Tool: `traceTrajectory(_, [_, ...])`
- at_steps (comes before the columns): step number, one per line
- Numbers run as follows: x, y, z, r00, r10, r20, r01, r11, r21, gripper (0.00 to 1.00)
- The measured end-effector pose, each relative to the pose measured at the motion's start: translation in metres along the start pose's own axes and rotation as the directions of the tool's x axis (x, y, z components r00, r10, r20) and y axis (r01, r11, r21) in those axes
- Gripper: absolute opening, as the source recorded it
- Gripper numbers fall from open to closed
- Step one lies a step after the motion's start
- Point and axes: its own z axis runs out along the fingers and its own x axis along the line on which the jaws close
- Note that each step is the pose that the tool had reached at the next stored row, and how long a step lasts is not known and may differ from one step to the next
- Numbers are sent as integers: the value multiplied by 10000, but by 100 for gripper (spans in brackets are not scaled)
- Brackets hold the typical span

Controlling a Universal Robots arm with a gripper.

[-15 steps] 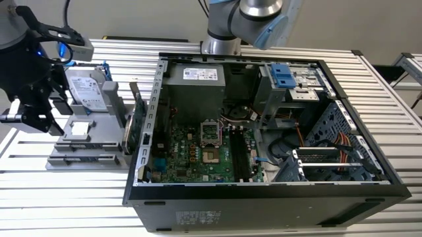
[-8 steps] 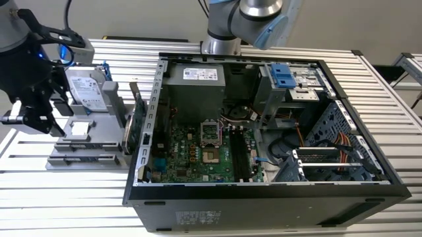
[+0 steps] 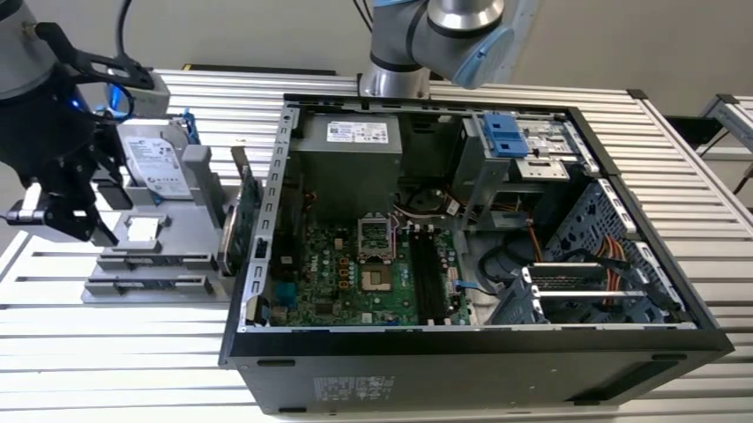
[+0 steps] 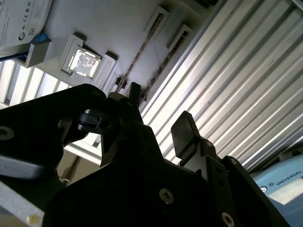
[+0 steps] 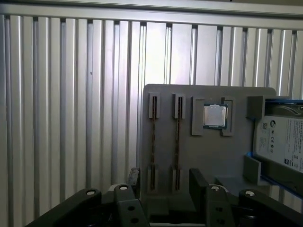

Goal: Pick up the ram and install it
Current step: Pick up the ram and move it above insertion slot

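Two rams (image 5: 153,137), on edge in twin slots of one grey holder (image 5: 161,99); beside them one chip (image 5: 215,116) and one drive (image 5: 279,142). Both rams below the tool (image 5: 165,179), near ends in line with the gap between its fingers (image 5: 135,178). Hangs spread wide, pinching nothing. All on one slatted desk (image 5: 71,118).

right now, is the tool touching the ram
Apart. The exterior view shows the open tool hanging clear above the holder; the ram stands in its slot in the first wrist view.
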Motion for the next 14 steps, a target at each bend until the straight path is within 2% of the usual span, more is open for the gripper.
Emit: traceTrajectory(14, [2, 0, 63, 10000, 1, 2, -1, 10000, 3, 0])
